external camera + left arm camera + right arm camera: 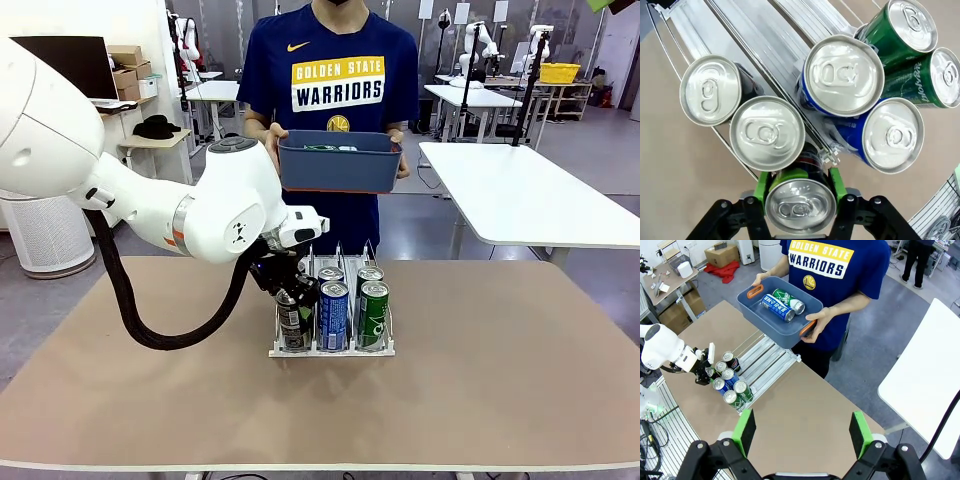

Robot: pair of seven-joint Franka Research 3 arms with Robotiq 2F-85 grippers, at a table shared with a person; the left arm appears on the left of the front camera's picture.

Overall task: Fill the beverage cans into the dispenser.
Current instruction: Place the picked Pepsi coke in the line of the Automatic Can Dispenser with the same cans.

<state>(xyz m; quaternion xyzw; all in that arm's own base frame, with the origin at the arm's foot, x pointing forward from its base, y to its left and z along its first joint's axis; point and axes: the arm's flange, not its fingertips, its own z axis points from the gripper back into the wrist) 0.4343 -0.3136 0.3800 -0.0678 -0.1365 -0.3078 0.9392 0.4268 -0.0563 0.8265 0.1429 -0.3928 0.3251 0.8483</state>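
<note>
A dark can (800, 206), pinched between the green pads of the left gripper (799, 186), sits at the near end of the left lane of the dispenser (331, 350) at table centre. It crowds a second dark can (767, 132) at its 11 o'clock. Blue cans (842, 75) and green cans (905, 25) fill the lanes toward 2 o'clock. Let go off-square, it could tip or ride up on the divider, and a pad might drag the neighbour. At 12 o'clock a person holds a blue bin (340, 170). The right gripper (802, 432), jaws spread and empty, hangs high above the table.

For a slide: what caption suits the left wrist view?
Left gripper grips a dark silver-topped aluminium can at the clear three-lane dispenser, beside blue cans and green cans.
</note>
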